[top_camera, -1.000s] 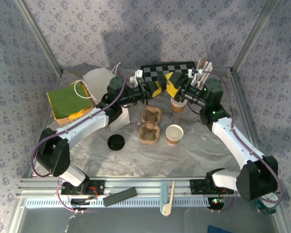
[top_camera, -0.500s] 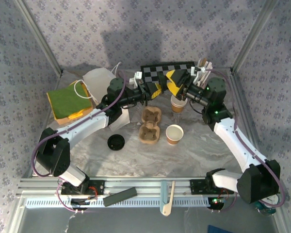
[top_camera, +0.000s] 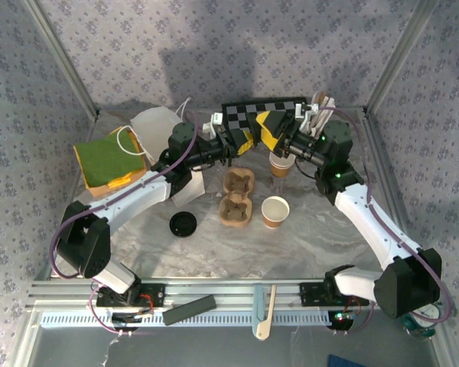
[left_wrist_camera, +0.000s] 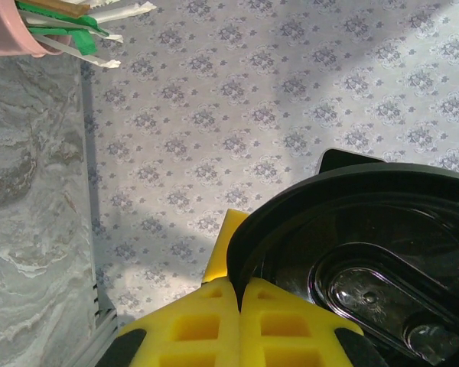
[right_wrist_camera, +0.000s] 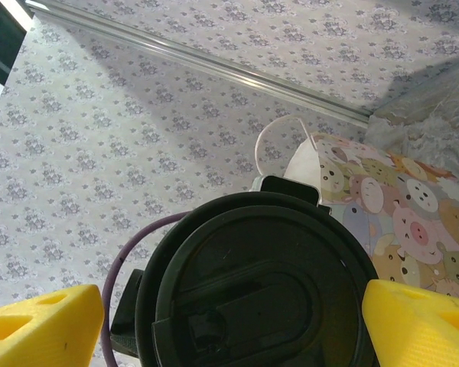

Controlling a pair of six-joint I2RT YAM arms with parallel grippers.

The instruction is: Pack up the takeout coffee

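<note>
My left gripper [top_camera: 243, 143] is shut on the rim of a round black lid [left_wrist_camera: 367, 260], with the yellow fingertips [left_wrist_camera: 214, 329] pinching its edge. It holds the lid in the air at the back middle of the table. My right gripper [top_camera: 273, 130] faces it, open. In the right wrist view the lid [right_wrist_camera: 252, 290] sits between the spread yellow fingertips [right_wrist_camera: 38, 329], with a gap on the left side. A tan paper cup [top_camera: 280, 165] stands just below the right gripper. A second open tan cup [top_camera: 275, 211] stands nearer, beside the pulp tray [top_camera: 237, 197].
Another black lid [top_camera: 183, 223] lies on the table at front left. A pink cup of stirrers [top_camera: 321, 107] stands at the back right, with a checkered board [top_camera: 264, 111] at the back. On the left are a white bag [top_camera: 157, 126] and green and yellow napkins [top_camera: 107, 157]. The cartoon-printed bag [right_wrist_camera: 382, 206] is behind the lid.
My right gripper has shifted a little left toward the held lid and opened slightly wider. The left arm and its lid have stayed put.
</note>
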